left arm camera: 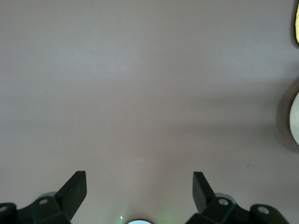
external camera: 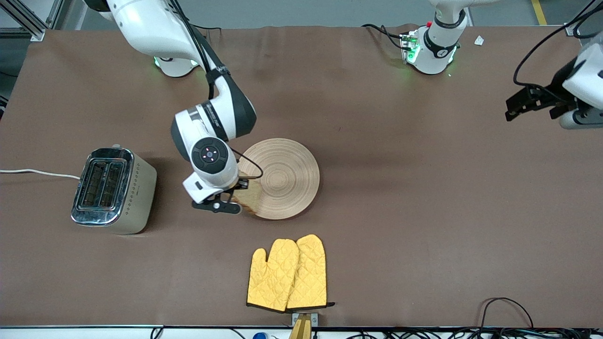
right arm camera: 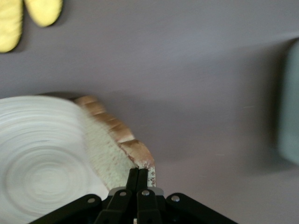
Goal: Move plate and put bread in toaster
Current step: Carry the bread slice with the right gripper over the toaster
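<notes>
Brown table — right hand pinches bread at plate rim.

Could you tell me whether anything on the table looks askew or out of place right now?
Only the bread: it is tilted up off the plate at the rim toward the toaster, pinched by the right gripper. The oven mitts lie flat. The left gripper waits open over bare table.
</notes>
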